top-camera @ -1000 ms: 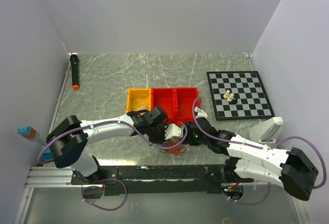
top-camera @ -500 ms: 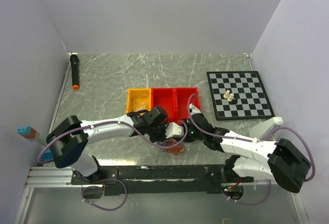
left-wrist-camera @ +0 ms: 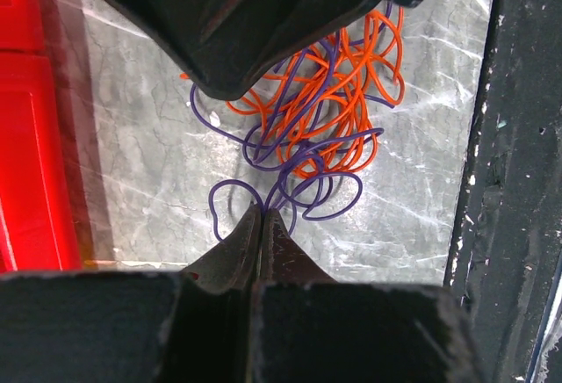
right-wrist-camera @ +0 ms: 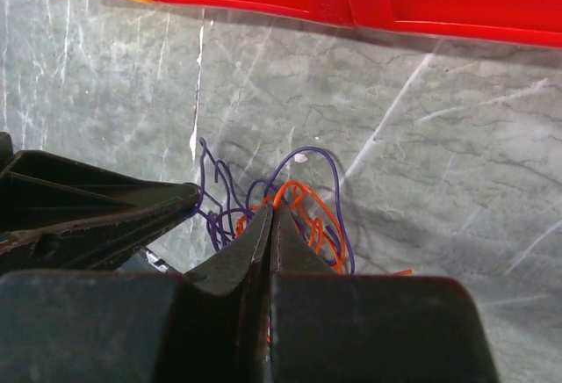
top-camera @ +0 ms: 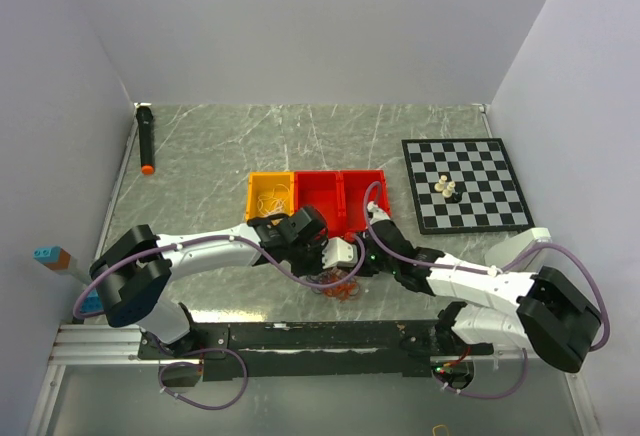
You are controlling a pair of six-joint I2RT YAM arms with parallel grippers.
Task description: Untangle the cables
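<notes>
So, cables (left-wrist-camera: 320, 119): I count one tangled clump. It lies on the table near its front edge, just in front of the red bins and between my two grippers.
Colours in the clump: two that I can tell, orange and purple. The strands loop through each other too much for me to count them singly.
Left gripper (left-wrist-camera: 262, 214): jaws pressed together at the tips, nipping purple strands at the edge of the clump.
Right gripper (right-wrist-camera: 271, 214): jaws also closed tight, with an orange loop springing from the tips, so it pinches the clump from the other side.
Hidden from above: in the top view both gripper heads cover most of the clump, and only an orange and purple fringe shows below them.
Hidden at the wrists: in the left wrist view a dark shape cuts off the top of the tangle. In the right wrist view my own fingers hide its lower part.
Table (top-camera: 220, 156): one, grey and marbled.
Bins: three in a row, one yellow bin (top-camera: 252, 201) and two red bins (top-camera: 342, 199). The yellow one holds thin pale loops that I can't make out properly.
Chessboard (top-camera: 480, 171): one, on the right side, carrying a few chess pieces (top-camera: 447, 189) too small for me to name.
Marker (top-camera: 145, 136): one, black with an orange tip, at the far left, well apart from everything else.
</notes>
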